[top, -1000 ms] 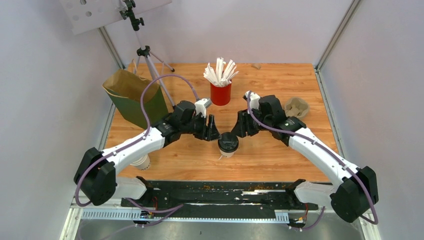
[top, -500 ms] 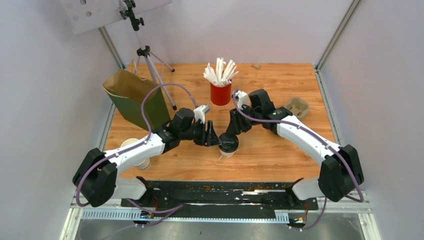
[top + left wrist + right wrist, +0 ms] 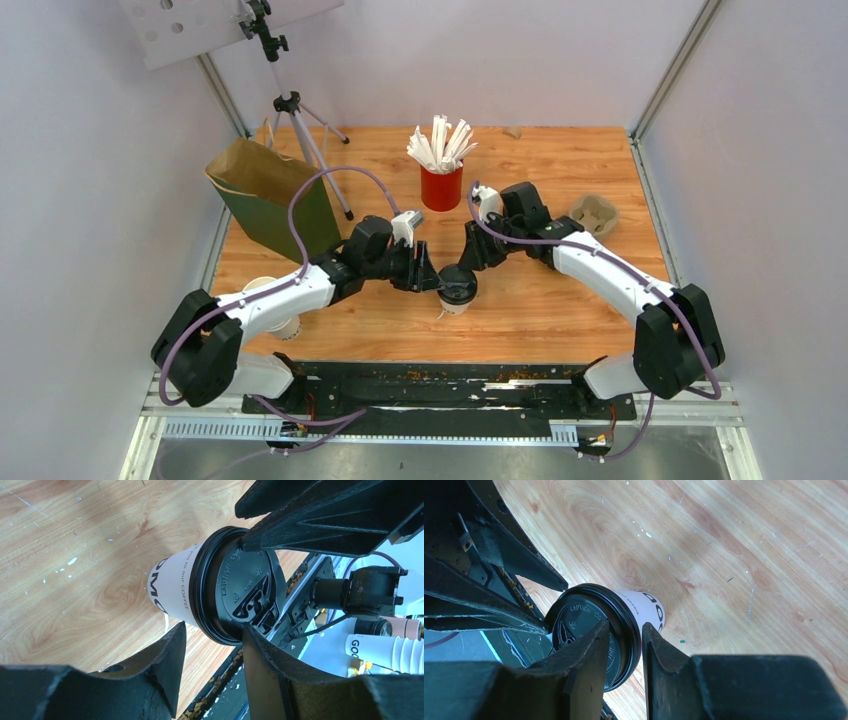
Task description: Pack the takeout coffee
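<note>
The takeout coffee (image 3: 457,291), a white paper cup with a black lid, stands upright near the middle of the table between both grippers. My left gripper (image 3: 432,279) reaches it from the left. In the left wrist view the left gripper (image 3: 212,636) is open, one finger (image 3: 167,655) off the cup's wall and the other (image 3: 260,655) by the lid (image 3: 245,595). My right gripper (image 3: 463,264) comes from the upper right. In the right wrist view the right gripper (image 3: 624,630) straddles the lid's rim (image 3: 630,625) closely; whether its fingers touch the rim is unclear.
A green paper bag (image 3: 270,200) stands open at the back left beside a tripod (image 3: 305,130). A red cup of white sticks (image 3: 441,185) is behind the grippers. A cardboard cup holder (image 3: 593,214) lies at the right. White cups (image 3: 275,310) sit under my left arm.
The right arm swung in, bringing its gripper closer over the cup's lid. Both grippers' jaws have narrowed. The cup has stayed in place.
</note>
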Tool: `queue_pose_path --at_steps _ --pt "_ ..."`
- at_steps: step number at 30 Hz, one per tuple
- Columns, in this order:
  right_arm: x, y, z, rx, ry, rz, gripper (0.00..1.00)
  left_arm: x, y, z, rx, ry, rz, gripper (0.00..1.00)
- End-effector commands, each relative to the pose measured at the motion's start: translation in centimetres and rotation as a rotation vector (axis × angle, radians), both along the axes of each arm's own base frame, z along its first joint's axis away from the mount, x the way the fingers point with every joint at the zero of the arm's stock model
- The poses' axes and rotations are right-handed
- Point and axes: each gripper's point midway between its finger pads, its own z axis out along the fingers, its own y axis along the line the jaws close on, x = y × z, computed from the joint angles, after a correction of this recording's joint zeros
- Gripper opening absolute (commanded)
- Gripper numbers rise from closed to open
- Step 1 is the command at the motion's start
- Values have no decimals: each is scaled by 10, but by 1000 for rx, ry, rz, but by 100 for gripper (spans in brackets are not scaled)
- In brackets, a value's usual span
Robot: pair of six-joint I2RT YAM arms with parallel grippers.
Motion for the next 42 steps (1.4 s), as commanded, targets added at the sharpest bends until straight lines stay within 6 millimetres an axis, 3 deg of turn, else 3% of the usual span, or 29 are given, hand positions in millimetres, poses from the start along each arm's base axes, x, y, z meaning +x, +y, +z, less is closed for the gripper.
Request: queue_pose_path --at_steps 1,16,26,39,42 --pt "1 1 -3 33 -15 13 30 0 6 -20 85 -9 -9 52" --pt "-9 -19 -34 37 73 -61 23 -9 20 -44 190 -1 -4 46" --pt "-27 -35 -72 18 209 -141 22 -21 43 -83 291 64 35 45" --pt "-46 -49 -105 -18 325 -251 21 -22 50 -95 338 74 43 43" --pt "-46 -49 -105 -16 327 -248 21 -22 47 -90 312 72 43 42"
